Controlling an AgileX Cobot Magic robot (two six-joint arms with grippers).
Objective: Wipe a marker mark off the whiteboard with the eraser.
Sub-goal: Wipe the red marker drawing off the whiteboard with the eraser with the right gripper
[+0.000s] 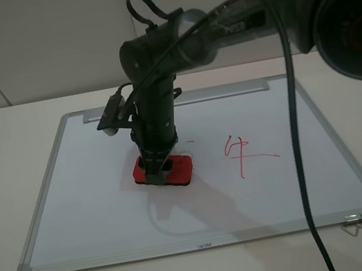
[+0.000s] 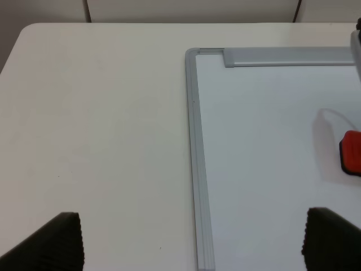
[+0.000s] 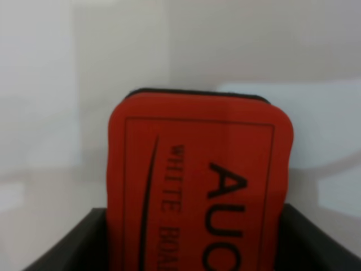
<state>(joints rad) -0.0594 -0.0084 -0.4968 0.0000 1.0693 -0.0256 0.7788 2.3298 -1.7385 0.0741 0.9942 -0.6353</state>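
The whiteboard [image 1: 103, 212] lies flat on the table. My right gripper [image 1: 154, 168] reaches across to its middle left and is shut on the red eraser [image 1: 180, 171], which rests flat on the board. In the right wrist view the eraser [image 3: 197, 169] fills the space between the dark fingers [image 3: 67, 245]. The small stacked-stroke marker mark is hidden or gone; only a faint red speck [image 1: 190, 141] shows beside the arm. My left gripper [image 2: 197, 248] is held open, facing the board's left frame [image 2: 194, 141], with the eraser [image 2: 352, 153] at the view's edge.
A red mark with a long horizontal tail [image 1: 244, 154] sits right of the eraser. The tray strip [image 1: 229, 90] runs along the far edge. A binder clip [image 1: 359, 224] lies at the front right corner. A black cable [image 1: 303, 156] hangs across the board's right side.
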